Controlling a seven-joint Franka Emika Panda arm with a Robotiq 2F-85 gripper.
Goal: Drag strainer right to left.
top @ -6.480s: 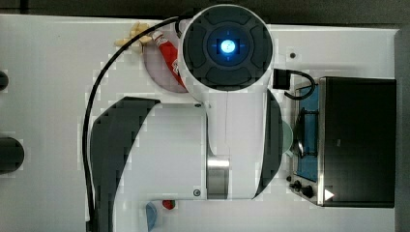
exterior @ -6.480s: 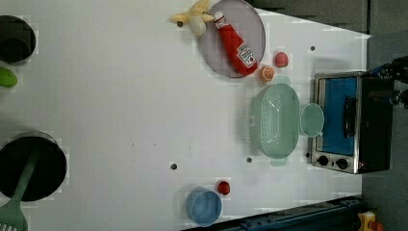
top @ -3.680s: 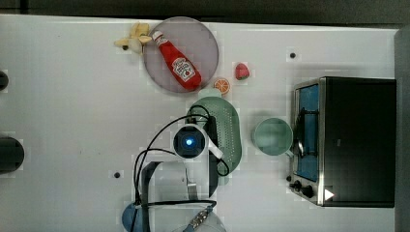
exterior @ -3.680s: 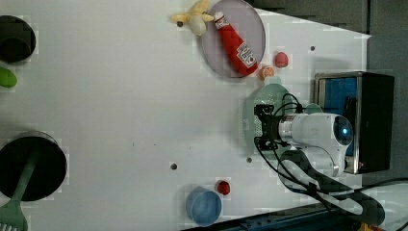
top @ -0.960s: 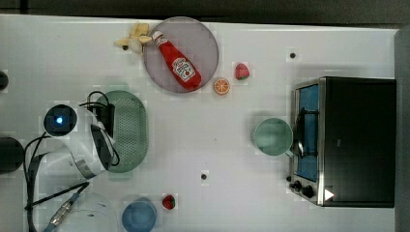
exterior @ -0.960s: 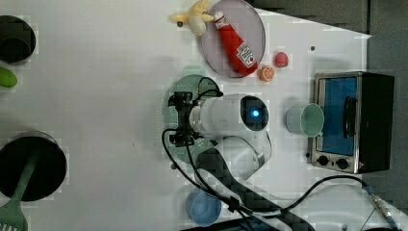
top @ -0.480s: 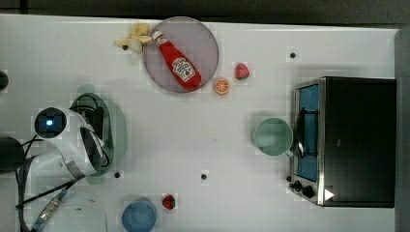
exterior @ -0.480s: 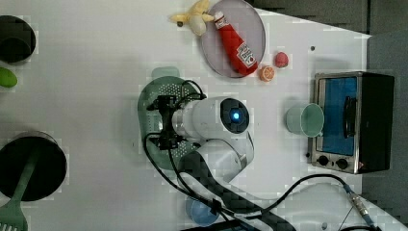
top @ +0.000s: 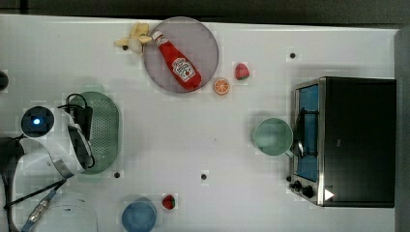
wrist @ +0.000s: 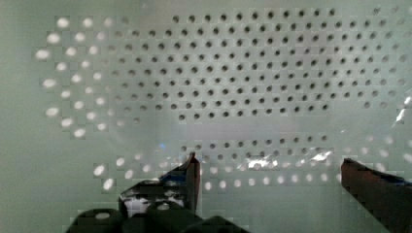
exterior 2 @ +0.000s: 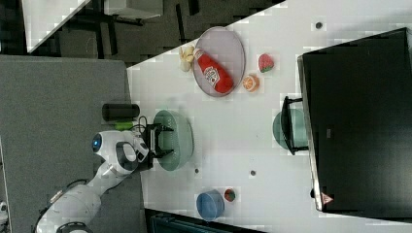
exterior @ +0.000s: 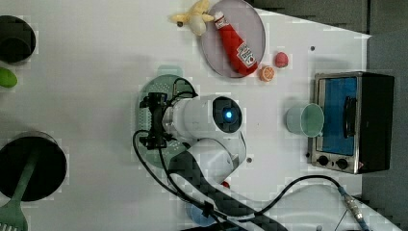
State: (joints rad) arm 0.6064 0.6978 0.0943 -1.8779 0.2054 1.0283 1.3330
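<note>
Strainer point(top: 104, 130): lying at the top view's left end of the white bench point(top: 203, 130), partly under the arm; pale green oval plastic, floor dotted with small holes.
Pincer point(wrist: 267, 170): hanging inside the strainer, jaws spread wide, gripping nothing.
Surroundings: grey-purple round plate point(top: 203, 41) carrying a red ketchup bottle point(top: 176, 60), label unreadable; green cup point(top: 273, 136) sitting beside the toaster oven point(top: 345, 140); blue bowl point(top: 139, 216) resting near the bench edge.

Bright, even overhead light on the white table point(top: 270, 58), soft short shadows cast beside the plate point(top: 208, 36), blocky compression noted around object edges, glare streaks seen on the strainer point(wrist: 272, 63) floor in the wrist view, near fingertips point(wrist: 192, 170) blurred.
</note>
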